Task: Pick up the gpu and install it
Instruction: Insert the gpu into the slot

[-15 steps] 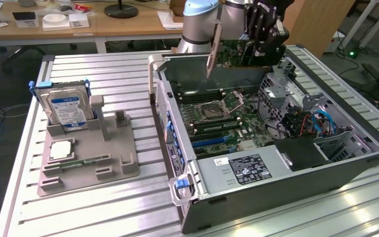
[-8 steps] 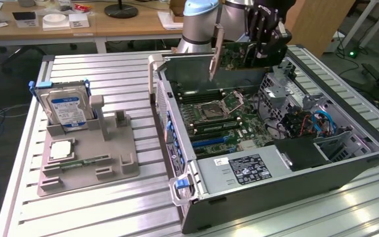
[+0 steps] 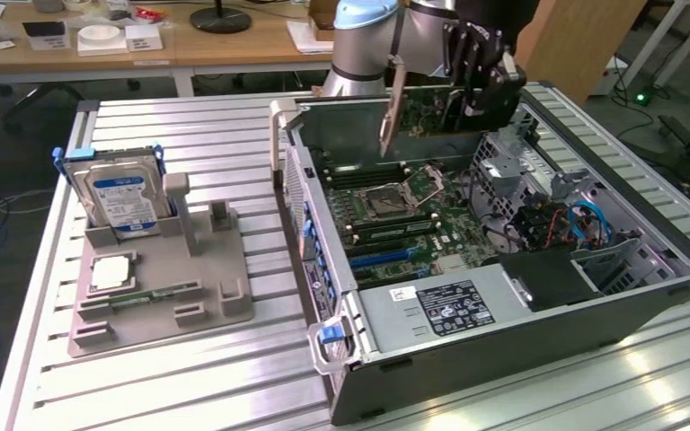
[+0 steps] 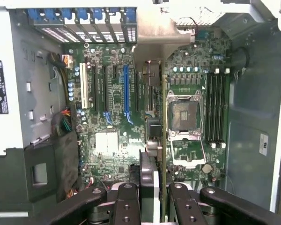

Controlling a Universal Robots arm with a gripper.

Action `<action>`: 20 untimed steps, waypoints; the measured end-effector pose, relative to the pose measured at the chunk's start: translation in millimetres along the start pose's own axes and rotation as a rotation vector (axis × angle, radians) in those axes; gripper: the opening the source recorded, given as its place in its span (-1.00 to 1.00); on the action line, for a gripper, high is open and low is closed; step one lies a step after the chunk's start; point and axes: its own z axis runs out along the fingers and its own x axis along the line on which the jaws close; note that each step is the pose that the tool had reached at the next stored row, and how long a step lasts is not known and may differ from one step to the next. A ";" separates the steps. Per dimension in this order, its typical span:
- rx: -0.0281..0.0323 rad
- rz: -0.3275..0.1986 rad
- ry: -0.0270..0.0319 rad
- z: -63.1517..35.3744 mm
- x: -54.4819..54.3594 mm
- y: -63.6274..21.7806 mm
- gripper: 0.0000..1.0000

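My gripper (image 3: 474,94) hangs over the open computer case (image 3: 632,296), shut on the gpu (image 3: 423,109), a thin flat card held upright with its metal bracket toward the exterior view's left. The card is in the air above the motherboard (image 3: 423,224) and touches no slot. In the wrist view the gpu (image 4: 152,136) appears edge-on between my two black fingers (image 4: 126,201). It hangs over the board between the blue expansion slot (image 4: 126,93) and the CPU socket (image 4: 185,115).
A grey parts holder (image 3: 201,305) on the slatted metal table (image 3: 141,386) carries a blue-labelled hard drive (image 3: 123,197) and a green memory stick (image 3: 154,294). Inside the case are a power supply (image 3: 441,310), cables (image 3: 585,224) and memory slots (image 4: 218,108).
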 end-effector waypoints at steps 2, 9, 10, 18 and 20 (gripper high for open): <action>0.0001 0.001 0.0000 3.1 0.7 2.2 -0.44; -0.0094 0.002 0.0016 14.3 1.0 5.8 -0.44; -0.0149 0.002 0.0021 15.3 1.0 6.1 -0.44; -0.0259 0.002 0.0031 23.8 1.4 10.2 -0.44; -0.0257 0.002 0.0034 27.1 1.6 13.8 -0.44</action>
